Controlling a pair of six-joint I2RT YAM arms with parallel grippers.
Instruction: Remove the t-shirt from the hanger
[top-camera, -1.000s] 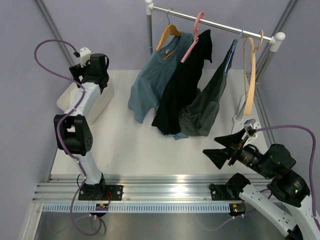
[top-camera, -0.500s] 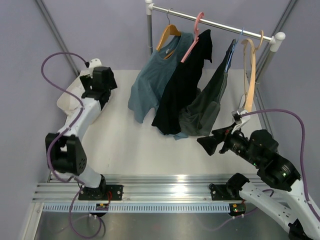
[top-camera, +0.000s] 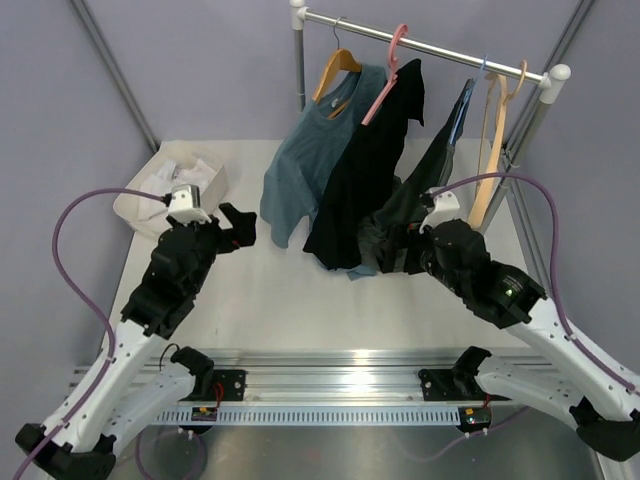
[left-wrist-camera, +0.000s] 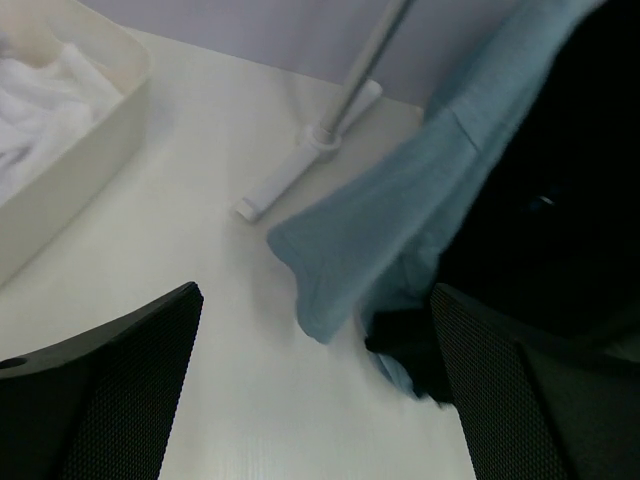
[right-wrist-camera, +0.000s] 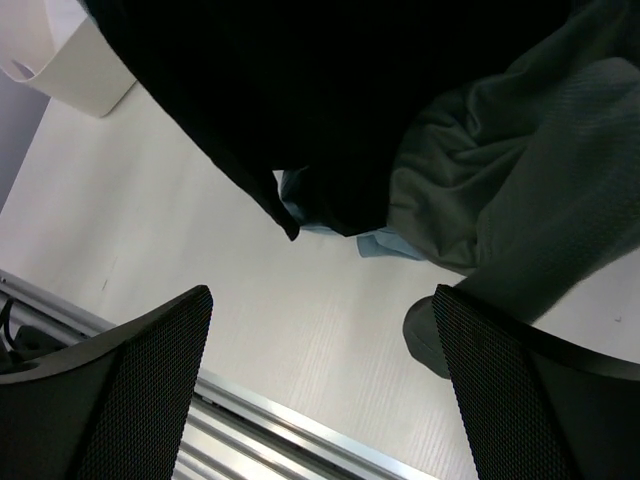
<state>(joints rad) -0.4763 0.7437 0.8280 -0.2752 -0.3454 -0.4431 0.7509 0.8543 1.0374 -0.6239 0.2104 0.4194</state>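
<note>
With the crumpled white cloth t-shirt (left-wrist-camera: 25, 100) in the cream plastic bin (left-wrist-camera: 70, 170) left of the silver clothes rail (top-camera: 430, 45) and the thin peach hanger (top-camera: 490, 140) bare on that rail, removal seems finished, so the left pincer (left-wrist-camera: 315, 380) and the right pincer (right-wrist-camera: 320, 390), both agape and empty, probably need only withdraw.

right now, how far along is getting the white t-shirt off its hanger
Looks done: the peach hanger hangs bare on the rail, and the white t-shirt lies in the bin. In hand: nothing; left gripper and right gripper are open and empty. Left: apparently nothing.

The t-shirt (left-wrist-camera: 28, 115) and its bin (left-wrist-camera: 75, 165) are cut off at the left wrist view's edge.
</note>
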